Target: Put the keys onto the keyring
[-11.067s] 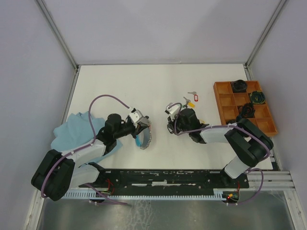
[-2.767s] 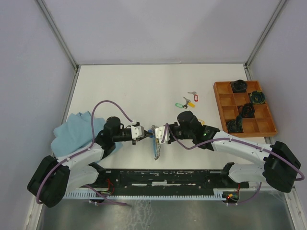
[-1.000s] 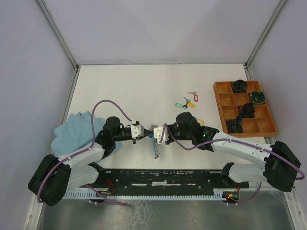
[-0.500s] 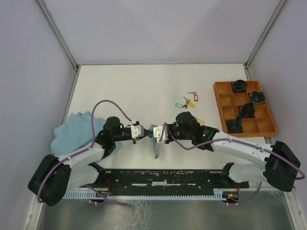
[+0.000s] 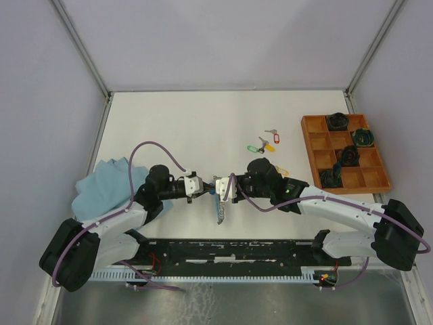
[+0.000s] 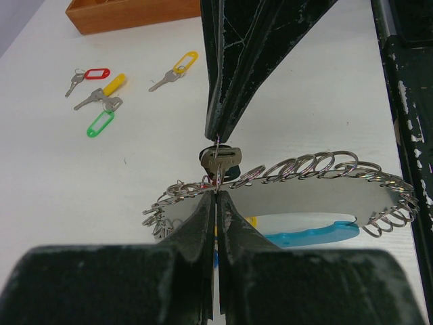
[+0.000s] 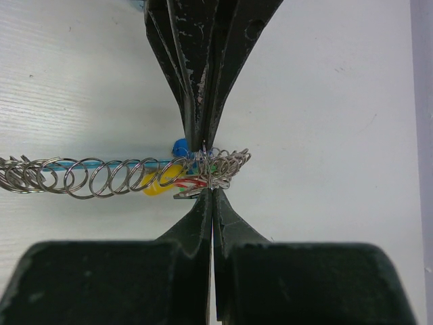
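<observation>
We see the keyring [image 5: 220, 203], a thin grey loop crowded with small wire rings, with a bright blue sleeve, held on edge in the air between the two shut grippers. A dark-headed key [image 6: 220, 160] sits against its rings. At its 1 o'clock, loose keys lie flat: a green-tagged key [image 5: 252, 149], a yellow-tagged key [image 5: 270, 145] and a red-tagged key [image 6: 97, 73].

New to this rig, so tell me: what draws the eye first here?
The left hand and right hand meet tip to tip at front centre, both shut: left on the keyring, right on a key. Loose keys lie just beyond, an orange tray far right.
</observation>
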You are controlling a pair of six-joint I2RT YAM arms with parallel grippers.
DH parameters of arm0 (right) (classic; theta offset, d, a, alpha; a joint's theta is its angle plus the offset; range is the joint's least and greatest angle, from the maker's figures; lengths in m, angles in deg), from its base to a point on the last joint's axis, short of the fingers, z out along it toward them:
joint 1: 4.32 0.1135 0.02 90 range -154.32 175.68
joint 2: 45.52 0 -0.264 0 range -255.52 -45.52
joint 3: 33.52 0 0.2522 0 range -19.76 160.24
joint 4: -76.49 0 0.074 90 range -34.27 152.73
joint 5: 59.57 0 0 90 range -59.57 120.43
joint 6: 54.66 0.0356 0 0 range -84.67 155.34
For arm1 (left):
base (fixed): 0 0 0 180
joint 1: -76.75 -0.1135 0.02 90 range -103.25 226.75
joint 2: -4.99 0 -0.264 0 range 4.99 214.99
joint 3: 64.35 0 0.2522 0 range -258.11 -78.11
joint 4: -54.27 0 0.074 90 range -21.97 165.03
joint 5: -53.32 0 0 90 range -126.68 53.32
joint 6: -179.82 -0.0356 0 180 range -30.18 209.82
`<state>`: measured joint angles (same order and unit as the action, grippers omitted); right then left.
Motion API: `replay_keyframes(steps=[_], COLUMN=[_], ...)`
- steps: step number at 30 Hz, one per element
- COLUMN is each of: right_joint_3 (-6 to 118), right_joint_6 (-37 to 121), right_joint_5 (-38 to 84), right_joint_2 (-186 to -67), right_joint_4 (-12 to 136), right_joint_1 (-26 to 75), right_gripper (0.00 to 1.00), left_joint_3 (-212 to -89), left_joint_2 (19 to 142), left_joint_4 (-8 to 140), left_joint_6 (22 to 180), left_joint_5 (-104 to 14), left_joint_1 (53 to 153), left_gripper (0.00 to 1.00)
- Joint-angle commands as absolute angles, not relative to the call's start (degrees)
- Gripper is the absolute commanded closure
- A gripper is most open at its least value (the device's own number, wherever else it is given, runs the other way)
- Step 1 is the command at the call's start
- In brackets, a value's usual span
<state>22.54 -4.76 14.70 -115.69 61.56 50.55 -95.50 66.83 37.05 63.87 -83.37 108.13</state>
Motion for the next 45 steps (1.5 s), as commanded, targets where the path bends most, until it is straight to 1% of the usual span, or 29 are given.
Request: replay_keyframes(steps=[1,16,25,30,45], right_joint_3=[25.32,26.12,25.96,26.38,26.56], right_joint_6=[-3.67,-2.95,-2.78,-2.42,-1.76], right_joint_5=[15.32,14.08,15.75,14.54,14.5], right_joint_2=[-114.35,-115.92,-115.05,-115.42,-116.62], right_joint_4=[61.56,62.3,60.22,59.39,61.13], right_joint_1=[50.91,51.17,51.21,51.25,51.44], right_gripper=[0.99,0.99,0.99,0.99,0.99], left_joint_3=[-95.69,-95.6,-95.68,-95.78,-95.73], left_joint_2=[65.45,65.12,65.36,65.69,65.49], left_joint_4=[33.05,33.05,33.01,33.05,33.14], left_joint_6=[65.12,65.06,65.17,65.11,65.13], left_joint_5=[-84.14,-84.51,-84.08,-84.14,-84.4], left_joint_1=[108.37,108.39,108.44,108.4,108.42], left_gripper=[0.97,0.97,0.97,0.97,0.97])
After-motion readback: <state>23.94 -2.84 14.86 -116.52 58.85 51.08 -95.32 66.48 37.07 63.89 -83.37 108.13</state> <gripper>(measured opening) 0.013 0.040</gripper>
